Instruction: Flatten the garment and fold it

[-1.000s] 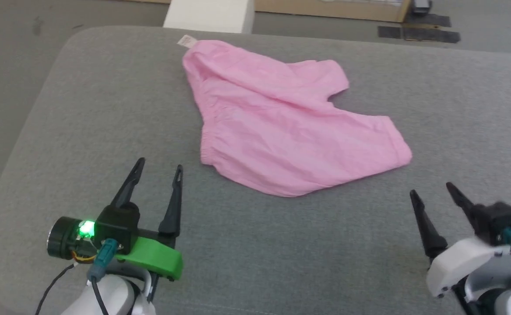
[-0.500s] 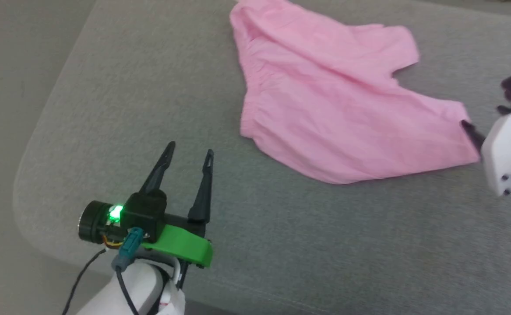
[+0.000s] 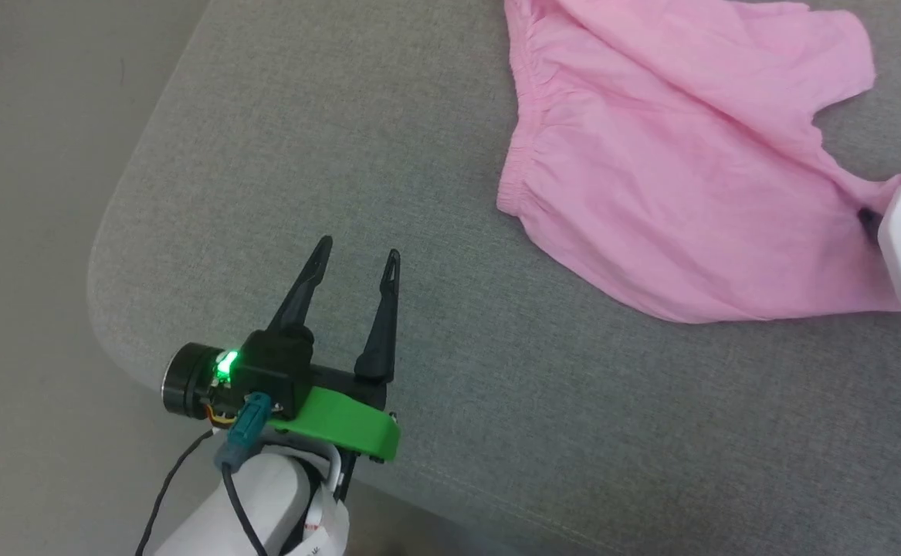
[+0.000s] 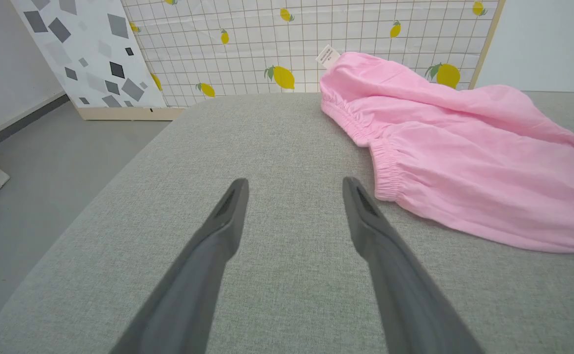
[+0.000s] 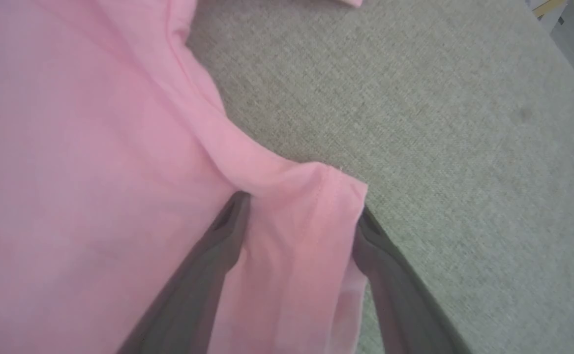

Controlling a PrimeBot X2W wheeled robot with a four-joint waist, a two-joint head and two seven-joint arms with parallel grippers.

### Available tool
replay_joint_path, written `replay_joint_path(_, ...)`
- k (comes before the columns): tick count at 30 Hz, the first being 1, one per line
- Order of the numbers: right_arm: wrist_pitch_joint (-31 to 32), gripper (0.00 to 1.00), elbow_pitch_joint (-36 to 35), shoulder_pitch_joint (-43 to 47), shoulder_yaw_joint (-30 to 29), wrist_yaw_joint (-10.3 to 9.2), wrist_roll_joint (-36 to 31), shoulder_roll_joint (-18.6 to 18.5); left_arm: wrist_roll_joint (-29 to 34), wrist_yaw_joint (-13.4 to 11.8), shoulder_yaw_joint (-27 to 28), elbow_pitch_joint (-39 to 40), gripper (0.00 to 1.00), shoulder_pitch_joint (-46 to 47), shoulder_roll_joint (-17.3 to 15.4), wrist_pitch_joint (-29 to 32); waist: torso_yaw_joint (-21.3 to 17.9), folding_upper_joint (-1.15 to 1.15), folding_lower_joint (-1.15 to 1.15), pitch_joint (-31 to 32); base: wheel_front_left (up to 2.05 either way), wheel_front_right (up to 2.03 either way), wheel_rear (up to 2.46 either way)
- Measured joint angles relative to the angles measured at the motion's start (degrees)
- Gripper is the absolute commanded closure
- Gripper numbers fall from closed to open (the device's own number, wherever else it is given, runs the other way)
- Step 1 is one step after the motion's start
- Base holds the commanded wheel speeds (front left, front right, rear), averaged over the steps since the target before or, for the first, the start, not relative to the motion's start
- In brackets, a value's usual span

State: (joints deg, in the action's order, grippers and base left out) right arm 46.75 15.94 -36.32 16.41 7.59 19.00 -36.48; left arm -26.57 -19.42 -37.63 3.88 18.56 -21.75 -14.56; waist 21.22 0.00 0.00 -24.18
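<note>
A: Two things are changing at once: the head camera is swinging, so the garment [image 3: 674,177] is now sitting in the upper right of the head frame, and the right gripper [image 5: 301,204] is coming in from the lower right corner to the shorts' right-hand leg

B: Is it gripping yet?

A: Not yet. In the right wrist view its fingers are standing apart, straddling the corner of the leg hem [image 5: 338,189], with pink cloth lying between them. I'm judging that it is lining up a pinch there, so flattening is only beginning and folding is still waiting

B: And the left gripper [image 3: 360,247]?

A: It's hanging over the grey padded surface [image 3: 496,417] at the lower left of the head frame, fingers spread wide, holding nothing, near the waistband [image 4: 385,169] but clear of it

B: How are the shorts looking?

A: They're lying loosely spread rather than flat. The cloth is showing light pink, thin and finely creased, with the gathered waistband facing the left of the frame and a ridge running across the upper part. In the left wrist view a small white tag [image 4: 328,55] is sticking up at the far end
</note>
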Motion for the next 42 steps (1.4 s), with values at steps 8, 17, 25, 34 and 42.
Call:
replay_joint_path(8, -10.9, 1.00, 1.3, -0.1, 3.2, 0.00, -0.5, 0.0, 0.3, 1.4, 1.1, -1.9, 0.00, -0.3, 0.8, -0.2, -0.6, 0.00, 0.00, 0.6, 0.00, 0.00, 0.00)
replay_joint_path(17, -26.1, 1.00, -4.8, 6.3, 0.4, 0.00, -1.2, -0.1, -0.2, 2.2, 1.5, -3.9, 0.00, -1.4, -0.1, 0.3, -4.2, 0.00, 0.01, 6.3, 0.00, 0.00, 0.00)
replay_joint_path(25, -29.2, 1.00, -20.9, 18.5, -9.4, 0.00, -2.8, 1.4, -1.3, 1.6, 2.2, -3.0, 0.00, -3.7, -1.9, 1.7, -9.4, 0.00, 0.00, 12.0, 0.00, 0.00, 0.00)
replay_joint_path(34, -19.4, 1.00, -32.9, 28.3, -16.7, 0.00, -5.0, 1.6, -1.4, 1.2, 1.8, -0.4, 0.00, -4.5, -2.6, 2.7, -14.5, 0.00, 0.00, 14.6, 0.00, 0.00, 0.00)
replay_joint_path(42, -12.5, 1.00, -23.6, 25.4, -20.4, 0.00, -6.6, 1.9, -1.2, 1.2, 1.4, 0.3, 0.00, -3.3, -2.1, 2.7, -13.9, 0.00, 0.00, 11.6, 0.00, 0.00, 0.00)
